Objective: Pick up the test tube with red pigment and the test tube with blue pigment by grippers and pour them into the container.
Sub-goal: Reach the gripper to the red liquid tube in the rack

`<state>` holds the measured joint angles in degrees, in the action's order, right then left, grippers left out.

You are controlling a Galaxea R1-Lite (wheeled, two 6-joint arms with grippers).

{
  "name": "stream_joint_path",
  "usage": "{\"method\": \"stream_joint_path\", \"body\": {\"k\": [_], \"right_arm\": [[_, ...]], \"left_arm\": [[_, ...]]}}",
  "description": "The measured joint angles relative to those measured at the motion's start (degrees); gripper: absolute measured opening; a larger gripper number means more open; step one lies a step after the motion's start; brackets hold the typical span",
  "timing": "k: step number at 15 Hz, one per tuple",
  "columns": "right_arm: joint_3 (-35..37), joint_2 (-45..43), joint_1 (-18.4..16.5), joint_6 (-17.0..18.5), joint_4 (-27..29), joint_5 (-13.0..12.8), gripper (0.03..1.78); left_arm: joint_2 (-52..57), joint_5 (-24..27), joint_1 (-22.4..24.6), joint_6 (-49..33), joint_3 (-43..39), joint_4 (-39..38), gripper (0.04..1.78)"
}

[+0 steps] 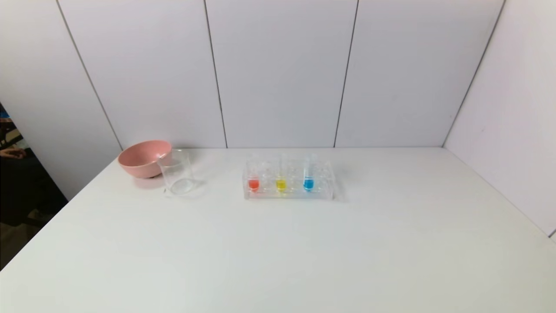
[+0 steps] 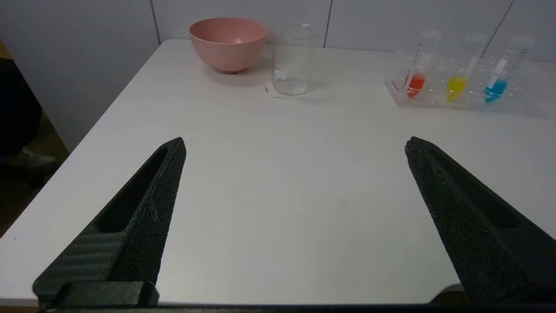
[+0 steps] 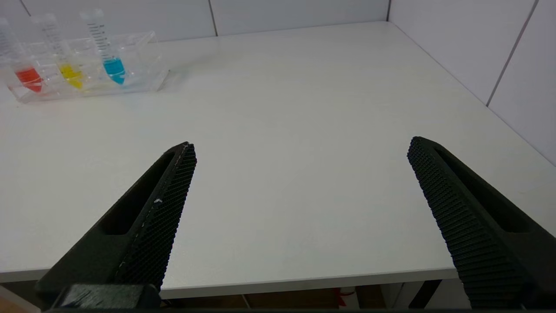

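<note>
- Left gripper (image 2: pixel 295 145) held back at the near table edge, fingers spread wide, nothing between them; well apart from every object, seemingly a ready pose before any reach.
- Right gripper (image 3: pixel 302 148) likewise at the near edge on the right side, fingers spread wide and empty, aimed across the white table (image 1: pixel 278 252).
- Neither arm visible in the head view, so both sit short of the work area.
- Test tube with red pigment (image 1: pixel 253 180) upright in the left end of the clear tube rack (image 1: pixel 323 191), test tube with blue pigment (image 1: pixel 309 178) upright toward the right end, yellow tube (image 1: pixel 281 181) between them.
- Rack probably there to keep the tubes standing with upper parts exposed for a side pinch.
- Container (image 1: pixel 176 171) empty, left of the rack, apart from it, just in front of and beside the pink bowl (image 1: pixel 141 157).
- Likely pairing: red tube nearer the left arm, blue nearer the right.
- Nothing picked up yet; whole task ahead.
</note>
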<state>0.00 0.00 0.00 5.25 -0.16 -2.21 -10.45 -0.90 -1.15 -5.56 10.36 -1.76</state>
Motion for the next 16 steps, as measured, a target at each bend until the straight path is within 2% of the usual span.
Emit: {"method": "stream_joint_path", "body": {"k": [4,6,10,12,13,14,16], "right_arm": [[0.0,0.0,0.0,0.0,0.0,0.01,1.77],[0.0,0.0,0.0,0.0,0.0,0.04,1.77],[0.0,0.0,0.0,0.0,0.0,0.04,1.77],[0.0,0.0,0.0,0.0,0.0,0.01,1.77],[0.0,0.0,0.0,-0.02,0.0,0.01,1.77],[0.0,0.0,0.0,0.0,0.0,0.01,1.77],[0.0,0.0,0.0,-0.02,0.0,0.01,1.77]], "left_arm": [[-17.3,1.32,-1.8,-1.93,5.6,-8.46,1.76],[-27.12,4.95,-2.24,-2.38,7.72,-13.76,1.76],[-44.7,19.64,-2.76,-2.38,12.51,-21.33,1.76],[-52.37,26.31,-5.61,-2.4,15.6,-22.19,1.76],[-55.78,26.87,-8.58,-2.46,17.31,-22.58,1.76],[-59.09,25.19,-12.35,-2.62,18.99,-22.71,1.76],[-66.12,16.69,-21.46,-3.84,23.2,-22.93,1.76]]}}
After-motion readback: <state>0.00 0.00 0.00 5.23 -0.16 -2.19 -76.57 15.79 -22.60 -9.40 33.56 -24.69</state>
